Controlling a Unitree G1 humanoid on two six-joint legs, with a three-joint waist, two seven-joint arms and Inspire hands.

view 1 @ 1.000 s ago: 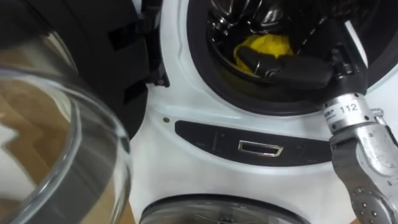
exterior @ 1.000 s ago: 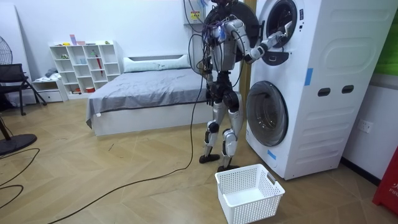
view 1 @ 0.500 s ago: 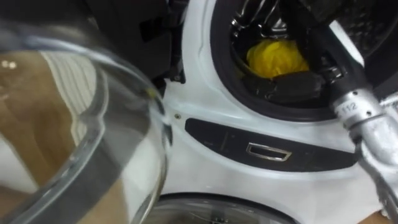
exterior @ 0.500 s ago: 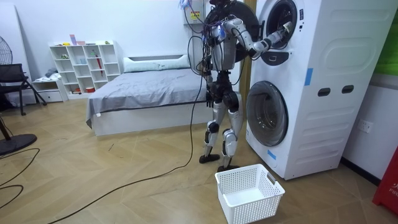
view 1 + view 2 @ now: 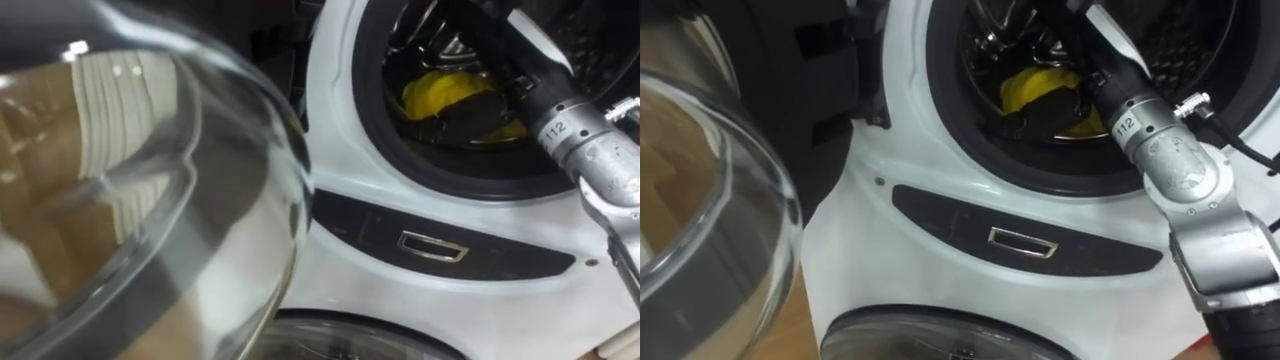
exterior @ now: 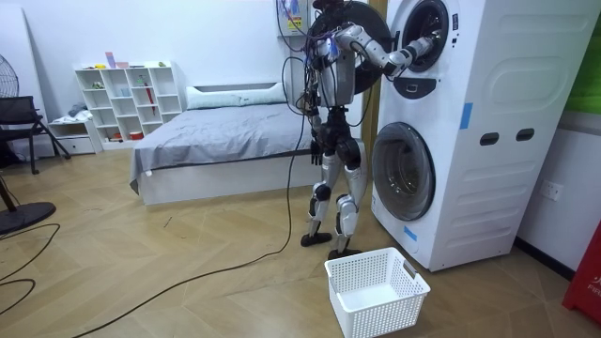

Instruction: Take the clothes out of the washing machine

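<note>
**Right hand in the upper drum, yellow cloth not yet out**

We found the robot standing at the front of the stacked washing machine, its right arm run through the upper opening. The right hand lay against the yellow cloth low in the drum. The hand showed dark on yellow, and we could not tell whether the fingers had closed on the fabric or only rested on it. The cloth sat wholly inside the drum, with no part over the dark seal. The glass door hung open at the robot's left, and a white basket stood on the floor near its feet. In our judgement the step called for a full gather of cloth in the fingers before any pull. The cloth then needed lifting clear over the seal so nothing snagged, and drawing straight back, away from the door.
</note>
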